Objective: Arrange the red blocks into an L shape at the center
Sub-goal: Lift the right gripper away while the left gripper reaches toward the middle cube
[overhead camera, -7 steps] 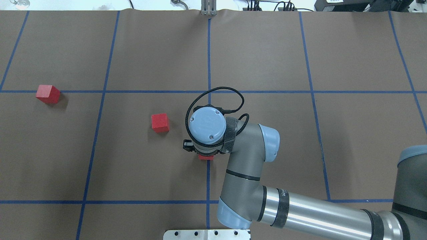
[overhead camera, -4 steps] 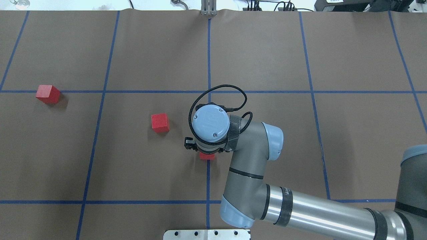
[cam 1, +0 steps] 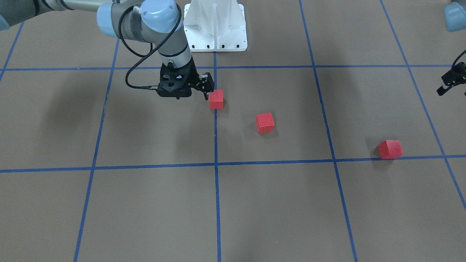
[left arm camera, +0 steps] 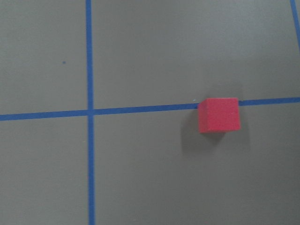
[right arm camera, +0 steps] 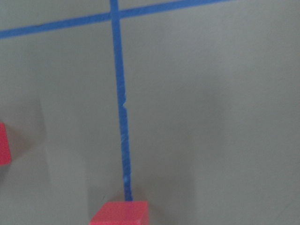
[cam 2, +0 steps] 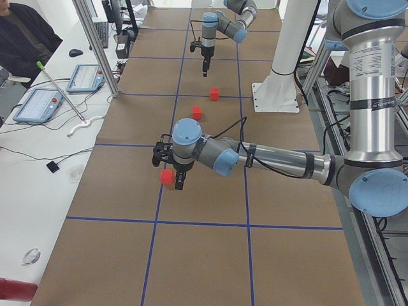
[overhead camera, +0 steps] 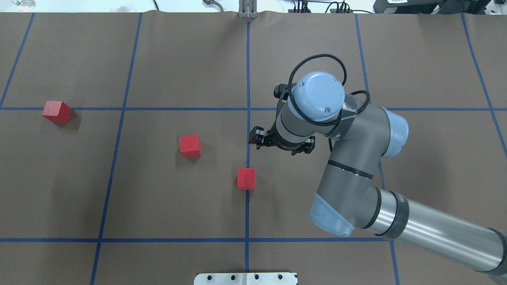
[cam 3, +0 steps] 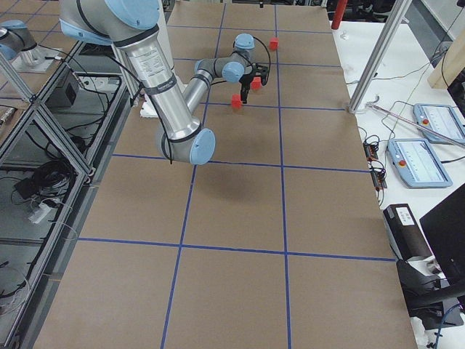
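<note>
Three red blocks lie apart on the brown surface. One red block (overhead camera: 246, 179) (cam 1: 216, 99) sits at the center, against the central blue line (overhead camera: 248, 79). A second block (overhead camera: 190, 145) (cam 1: 265, 122) lies to its left and a third (overhead camera: 57, 111) (cam 1: 390, 149) far left on a cross line. My right gripper (overhead camera: 282, 143) (cam 1: 184, 94) is open and empty, raised beyond and to the right of the center block. Its wrist view shows that block (right arm camera: 119, 213) at the bottom edge. My left gripper (cam 1: 449, 82) hovers open near the third block (left arm camera: 219, 115).
The white metal base (overhead camera: 245, 278) (cam 1: 214, 25) stands at the robot's edge of the table. A metal clamp (overhead camera: 247, 10) sits at the far edge on the central line. A person and tablets (cam 2: 41, 102) are beside the table's far side.
My right gripper was low over the center block. It has let go, risen and moved away to the right. The block stays on the central line.
</note>
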`<action>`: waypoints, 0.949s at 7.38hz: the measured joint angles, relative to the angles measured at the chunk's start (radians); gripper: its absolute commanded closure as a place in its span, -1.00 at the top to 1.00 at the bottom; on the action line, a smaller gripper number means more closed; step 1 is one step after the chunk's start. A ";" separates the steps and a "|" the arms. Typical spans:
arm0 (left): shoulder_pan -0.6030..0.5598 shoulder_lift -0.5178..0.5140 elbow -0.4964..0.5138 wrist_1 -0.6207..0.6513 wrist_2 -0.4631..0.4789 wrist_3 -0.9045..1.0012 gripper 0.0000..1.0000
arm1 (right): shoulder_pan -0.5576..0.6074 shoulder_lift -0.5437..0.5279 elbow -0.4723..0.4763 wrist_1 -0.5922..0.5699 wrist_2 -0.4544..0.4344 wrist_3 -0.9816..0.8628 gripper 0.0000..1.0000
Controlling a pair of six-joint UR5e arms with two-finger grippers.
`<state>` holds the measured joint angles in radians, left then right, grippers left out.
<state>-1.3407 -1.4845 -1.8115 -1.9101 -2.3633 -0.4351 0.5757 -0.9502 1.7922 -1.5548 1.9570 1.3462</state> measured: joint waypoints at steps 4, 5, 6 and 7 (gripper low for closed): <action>0.270 -0.186 -0.007 0.002 0.128 -0.369 1.00 | 0.185 -0.189 0.034 0.020 0.069 -0.322 1.00; 0.373 -0.249 -0.010 0.005 0.185 -0.486 1.00 | 0.219 -0.230 0.033 0.022 0.070 -0.393 1.00; 0.485 -0.323 -0.007 0.014 0.249 -0.597 1.00 | 0.243 -0.260 0.030 0.024 0.071 -0.438 1.00; 0.579 -0.397 -0.002 0.045 0.299 -0.679 1.00 | 0.257 -0.278 0.027 0.028 0.071 -0.458 1.00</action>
<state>-0.7618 -1.8813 -1.8134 -1.8649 -2.0641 -1.1140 0.8326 -1.2286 1.8187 -1.5269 2.0279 0.8880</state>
